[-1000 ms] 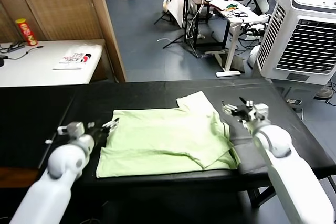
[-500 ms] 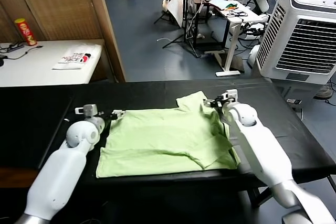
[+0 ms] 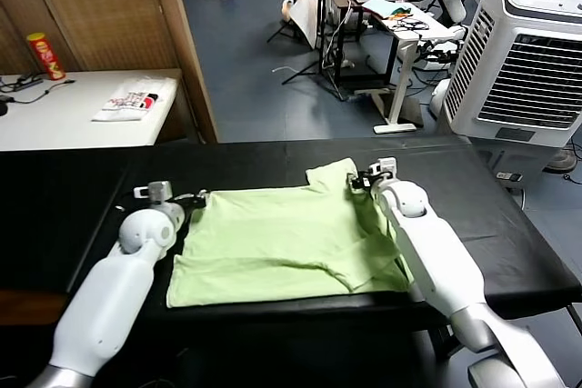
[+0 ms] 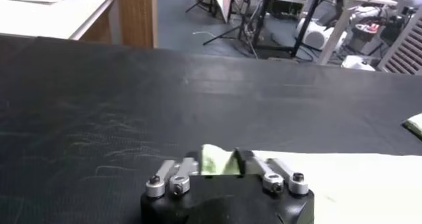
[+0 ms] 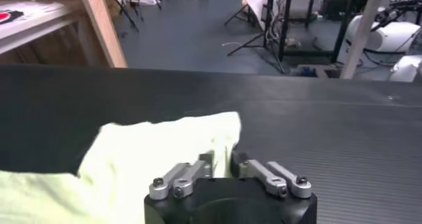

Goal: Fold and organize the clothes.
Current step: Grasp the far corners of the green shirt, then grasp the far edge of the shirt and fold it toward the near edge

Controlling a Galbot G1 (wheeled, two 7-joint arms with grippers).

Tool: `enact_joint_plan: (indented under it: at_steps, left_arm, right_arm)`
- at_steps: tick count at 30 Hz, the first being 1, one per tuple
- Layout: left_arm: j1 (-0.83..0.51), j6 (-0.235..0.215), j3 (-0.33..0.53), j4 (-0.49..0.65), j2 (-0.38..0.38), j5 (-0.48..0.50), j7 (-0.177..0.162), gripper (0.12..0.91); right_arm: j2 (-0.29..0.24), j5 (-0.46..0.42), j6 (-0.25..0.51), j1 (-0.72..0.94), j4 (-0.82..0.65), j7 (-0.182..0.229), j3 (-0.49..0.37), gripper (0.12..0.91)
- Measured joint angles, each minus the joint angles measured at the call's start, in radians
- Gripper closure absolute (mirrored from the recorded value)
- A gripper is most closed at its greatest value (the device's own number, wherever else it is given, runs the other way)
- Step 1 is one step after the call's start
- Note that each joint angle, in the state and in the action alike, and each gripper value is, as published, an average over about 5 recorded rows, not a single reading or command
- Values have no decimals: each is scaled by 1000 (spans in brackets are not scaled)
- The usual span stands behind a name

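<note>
Both grippers pinch the T-shirt on the black table. Left gripper clamps its far-left corner. Right gripper clamps the far-right sleeve.

- Site type: robotics lab or workshop.
- Landmark: black worktable.
- Beyond the worktable: white desk loaded with equipment, tripod stands, blue floor.
- Beside its far right corner: large white air cooler.
- At its left: wooden partition.

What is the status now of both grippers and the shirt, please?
Left gripper shut on T-shirt far left corner. Right gripper shut on far right sleeve edge. Shirt flat on black table. Nothing in the way.
</note>
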Motion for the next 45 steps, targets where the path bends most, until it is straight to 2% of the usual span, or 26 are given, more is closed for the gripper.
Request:
enact_joint_plan:
  at_steps: [8,18,21,30,38,45]
  left_arm:
    - [16,-34,-23,-42,1,44,5,902]
    - [130,-49,-81,-214,44,82,11,902]
    - [186,-51,-99,-278,57,83,10,902]
    - [352,-47,-152,-456,87,108,-5,902]
    - [459,-48,-196,-552,96,140,-4,902]
    - [549,-52,-219,-600,88,181,-2,902]
  right_arm:
    - [-49,17,77,-56,89,-18,40,903]
    - [-178,116,100,-221,372,-43,105,903]
    - [-217,123,79,-272,456,-34,120,903]
    - [-301,132,-41,-431,676,44,164,903]
    - [-318,139,-116,-540,790,58,183,903]
    - [-326,130,-151,-588,822,69,186,903]
